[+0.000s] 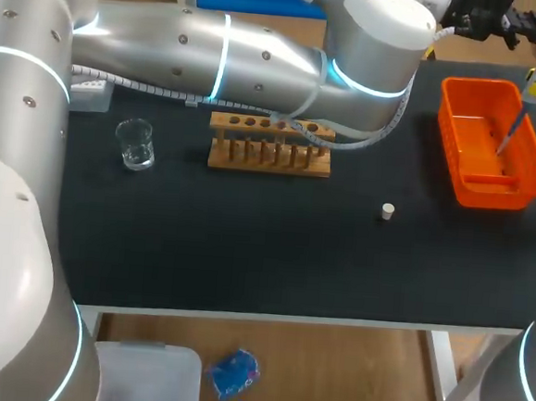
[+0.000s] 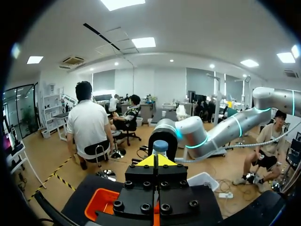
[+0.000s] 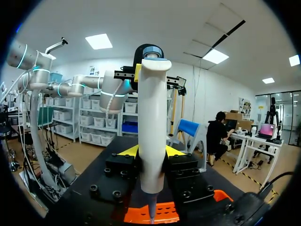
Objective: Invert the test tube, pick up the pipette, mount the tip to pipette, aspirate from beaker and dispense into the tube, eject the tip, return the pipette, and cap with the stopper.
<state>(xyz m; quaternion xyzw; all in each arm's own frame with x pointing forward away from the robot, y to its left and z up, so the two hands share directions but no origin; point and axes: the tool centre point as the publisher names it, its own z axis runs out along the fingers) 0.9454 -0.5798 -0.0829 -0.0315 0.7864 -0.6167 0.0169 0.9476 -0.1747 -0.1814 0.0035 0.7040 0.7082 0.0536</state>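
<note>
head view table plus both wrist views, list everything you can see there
beaker: 1, clear, table's left
test tube rack: 1, wooden, table's middle
stopper: 1, white, right of the rack
bin: 1, orange, table's right
box: 1, white, rear left, partly hidden
pipette: 1, white with blue top, over the bin
left jaws: 1 pair, yellow-tipped, shut, by the pipette's top
right jaws: 1 pair, yellow-tipped, shut on the pipette

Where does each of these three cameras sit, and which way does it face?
Head view: above and behind, looking down on the black table; left arm crosses it.
Left wrist view: wrist-mounted, looks past the left gripper at the white plastic pipette's blue top.
Right wrist view: wrist-mounted, looks along the right gripper, shut on the pipette.
All share the orange plastic bin.
</note>
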